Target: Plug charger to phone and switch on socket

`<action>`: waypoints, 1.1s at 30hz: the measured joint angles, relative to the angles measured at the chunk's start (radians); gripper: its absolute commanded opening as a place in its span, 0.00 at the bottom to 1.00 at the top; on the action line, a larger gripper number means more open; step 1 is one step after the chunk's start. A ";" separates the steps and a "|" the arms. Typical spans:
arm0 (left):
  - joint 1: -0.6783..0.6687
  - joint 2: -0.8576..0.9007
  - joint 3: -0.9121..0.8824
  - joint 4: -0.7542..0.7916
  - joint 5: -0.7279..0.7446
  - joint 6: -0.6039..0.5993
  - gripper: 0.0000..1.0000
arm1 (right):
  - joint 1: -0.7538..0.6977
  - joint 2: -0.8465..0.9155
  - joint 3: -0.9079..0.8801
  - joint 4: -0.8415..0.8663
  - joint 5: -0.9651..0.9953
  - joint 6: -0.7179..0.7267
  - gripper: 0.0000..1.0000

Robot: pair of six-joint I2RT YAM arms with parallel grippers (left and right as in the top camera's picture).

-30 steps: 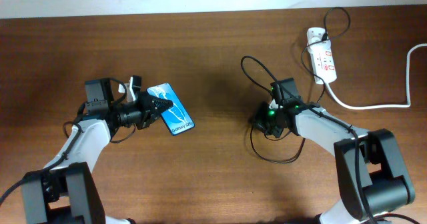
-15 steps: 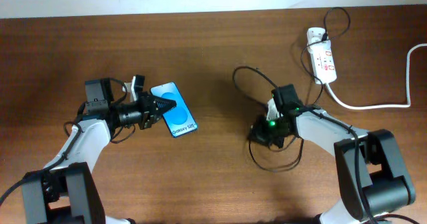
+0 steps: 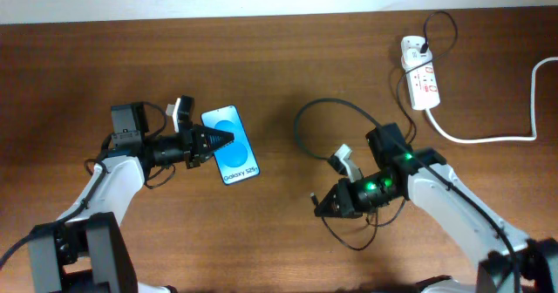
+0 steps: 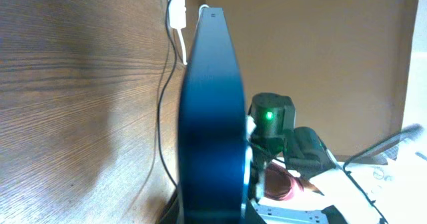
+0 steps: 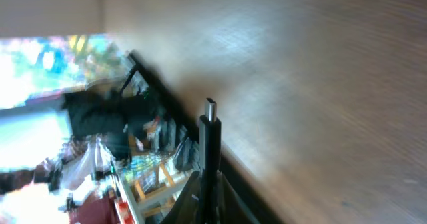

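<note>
Care is needed: charger [image 5: 211, 136], pinched by right gripper [image 3: 323, 207] lower centre, should be squared to phone [image 3: 234, 146], clamped by left gripper [image 3: 218, 139] mid-left, before insertion.

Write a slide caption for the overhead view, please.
Left pincer grips the phone, right pincer grips the charger; the socket lies beyond them.

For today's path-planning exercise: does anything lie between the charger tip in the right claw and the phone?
Nothing visible does: only bare table separates the charger in the right claw from the phone.
</note>
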 measured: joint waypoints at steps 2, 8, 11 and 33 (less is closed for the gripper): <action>0.000 0.000 0.000 0.000 0.003 0.003 0.00 | 0.038 -0.022 0.000 -0.005 -0.050 -0.062 0.04; -0.034 0.000 0.000 0.000 0.006 0.006 0.00 | 0.154 -0.028 0.000 0.063 -0.165 -0.164 0.04; -0.060 0.000 0.000 0.002 0.002 0.006 0.00 | 0.168 -0.028 0.000 0.129 -0.219 -0.147 0.04; -0.182 0.002 -0.002 0.402 -0.142 -0.387 0.00 | 0.168 -0.028 -0.001 0.394 -0.269 0.185 0.04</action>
